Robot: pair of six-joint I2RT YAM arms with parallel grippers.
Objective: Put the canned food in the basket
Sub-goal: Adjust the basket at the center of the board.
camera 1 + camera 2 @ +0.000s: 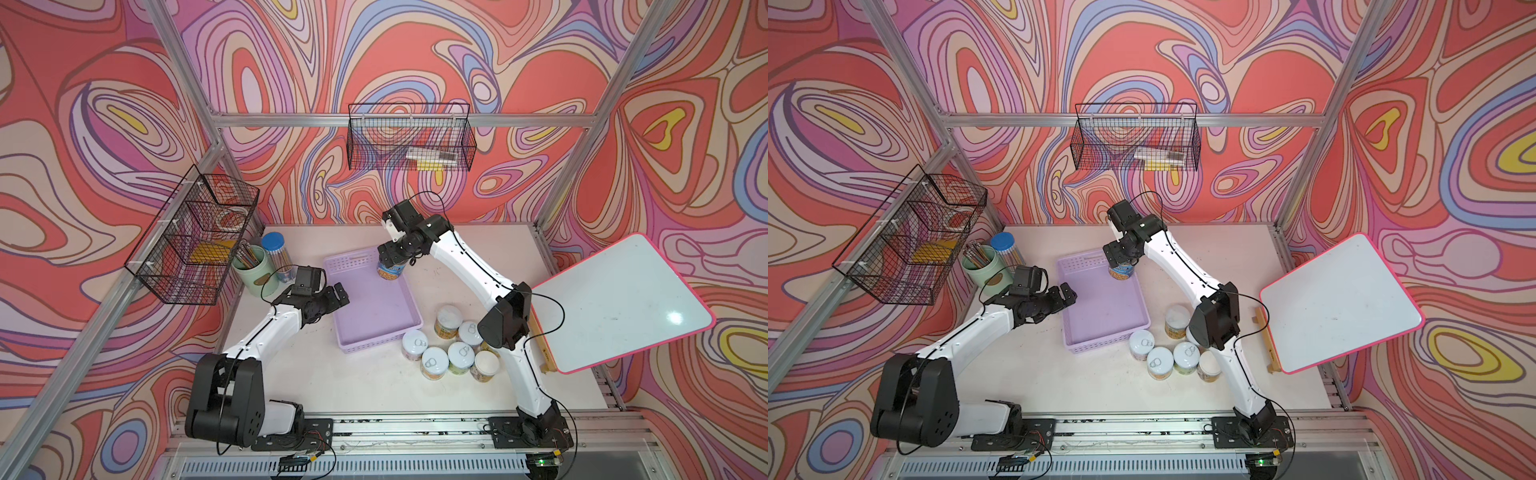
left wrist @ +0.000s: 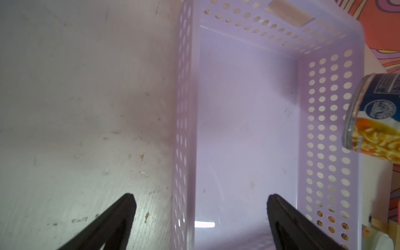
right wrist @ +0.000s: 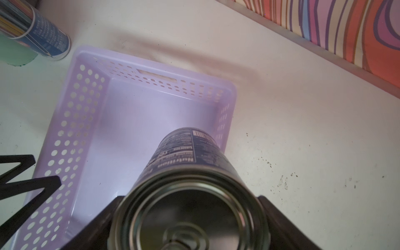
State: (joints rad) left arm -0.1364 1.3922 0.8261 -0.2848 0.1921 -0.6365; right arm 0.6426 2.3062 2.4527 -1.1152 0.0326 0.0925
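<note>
The lilac basket (image 1: 382, 343) (image 1: 1106, 347) lies mid-table with nothing inside it. My right gripper (image 1: 392, 262) (image 3: 190, 216) is shut on a tall blue-and-yellow can (image 1: 390, 272) (image 1: 1122, 272) (image 3: 186, 155). It holds the can tilted over the basket's right wall (image 2: 329, 129), near the far corner. Several short cans (image 1: 434, 363) (image 1: 1159, 363) with white pull-tab lids stand clustered on the table right of the basket's near end. My left gripper (image 1: 340, 300) (image 2: 201, 207) is open and hovers astride the basket's left wall, holding nothing.
A mint-green pen cup (image 1: 253, 272) and a blue-lidded pencil jar (image 1: 276, 253) stand at the table's far left. Black wire baskets hang on the left wall (image 1: 195, 237) and the back wall (image 1: 409, 141). A pink-edged whiteboard (image 1: 615, 303) leans at the right.
</note>
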